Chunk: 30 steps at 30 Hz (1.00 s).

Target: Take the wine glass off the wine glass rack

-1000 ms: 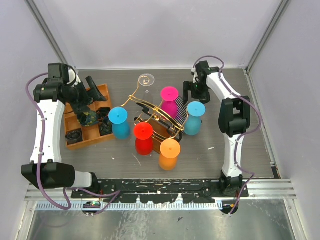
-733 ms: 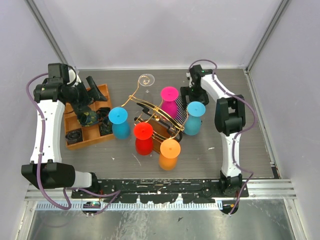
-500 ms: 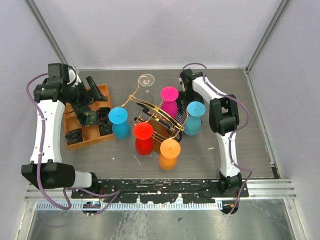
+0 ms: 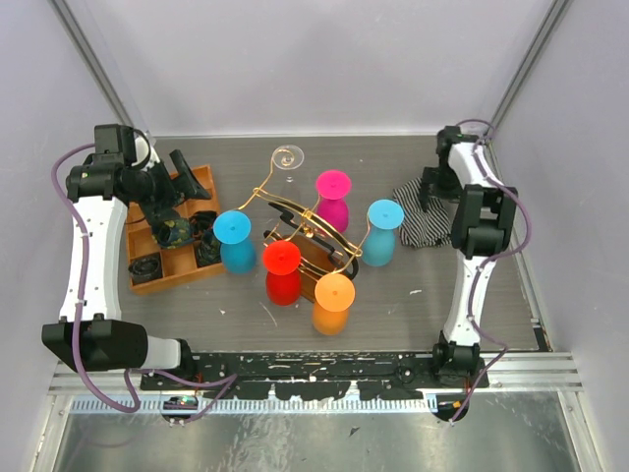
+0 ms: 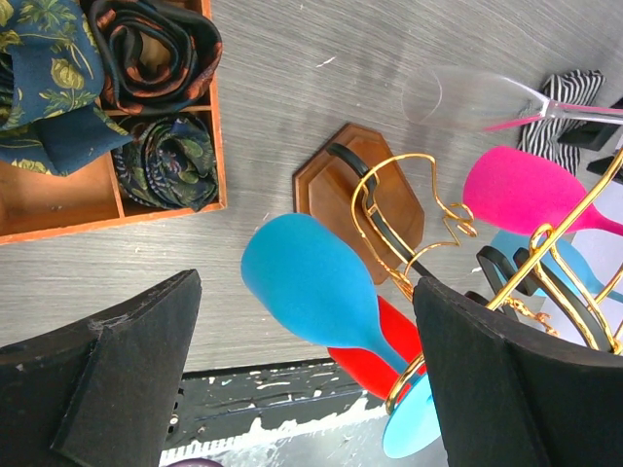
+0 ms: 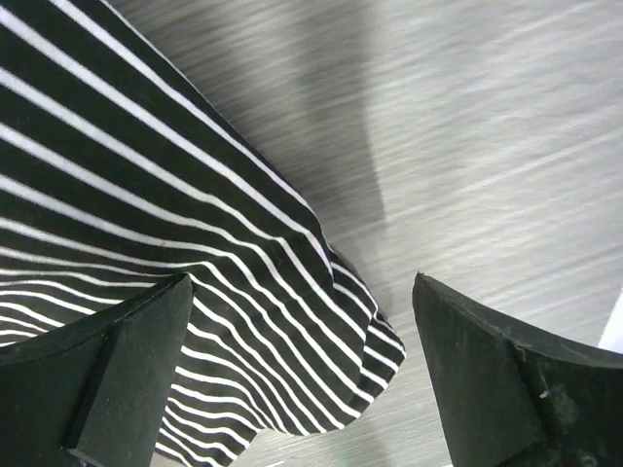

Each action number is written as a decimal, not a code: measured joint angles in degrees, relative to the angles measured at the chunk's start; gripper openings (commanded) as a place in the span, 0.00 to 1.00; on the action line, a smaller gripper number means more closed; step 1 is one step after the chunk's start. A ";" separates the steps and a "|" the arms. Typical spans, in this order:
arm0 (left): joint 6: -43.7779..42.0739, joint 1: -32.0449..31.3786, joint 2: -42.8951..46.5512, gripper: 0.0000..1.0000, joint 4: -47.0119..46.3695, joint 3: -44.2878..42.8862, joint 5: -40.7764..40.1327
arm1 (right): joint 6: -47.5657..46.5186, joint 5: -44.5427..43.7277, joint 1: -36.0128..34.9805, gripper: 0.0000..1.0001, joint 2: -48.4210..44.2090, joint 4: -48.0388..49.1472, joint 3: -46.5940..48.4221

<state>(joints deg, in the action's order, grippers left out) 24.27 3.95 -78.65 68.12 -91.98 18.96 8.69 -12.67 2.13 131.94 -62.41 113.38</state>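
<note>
The wine glass rack point(image 4: 300, 228), gold wire on a dark wooden base point(image 5: 362, 185), stands mid-table. Blue point(image 4: 234, 228), red point(image 4: 282, 258), orange point(image 4: 334, 292), pink point(image 4: 334, 184) and light-blue point(image 4: 385, 214) wine glasses hang upside down on it. A clear glass point(image 4: 288, 157) is at its far side. My left gripper point(image 4: 185, 182) is open and empty over the orange tray, left of the rack. In the left wrist view the blue glass point(image 5: 311, 282) shows between its fingers, farther off. My right gripper point(image 4: 428, 192) is open above a striped cloth point(image 6: 146, 195), right of the rack.
The orange compartment tray point(image 4: 204, 179) with rolled ties stands at the left and also shows in the left wrist view point(image 5: 97, 209). The black-and-white striped cloth point(image 4: 425, 218) lies on the table at the right, near the right wall. The arm bases sit along the near edge.
My right arm swung from beside the pink glass to the far right. The striped cloth moved from beside the rack to the right side. The left arm has not moved.
</note>
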 measured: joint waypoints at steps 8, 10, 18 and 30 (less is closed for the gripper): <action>0.00 0.00 0.00 0.98 0.28 0.02 0.00 | 0.55 2.54 -0.70 1.00 -8.31 1.55 -2.69; 0.00 0.00 0.02 0.98 0.28 0.04 0.00 | 0.55 4.81 -3.19 1.00 -10.71 1.57 -3.04; 0.00 0.00 0.39 0.98 0.17 1.11 0.00 | 2.97 8.70 -5.22 1.00 -12.35 2.67 -13.86; -0.48 0.00 0.39 0.98 0.39 1.44 -0.57 | 6.97 12.81 4.81 1.00 -5.92 1.88 -13.31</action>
<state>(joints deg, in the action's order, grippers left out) 23.79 3.95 -78.26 68.51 -90.54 18.39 15.66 0.14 6.94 126.02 -60.53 100.07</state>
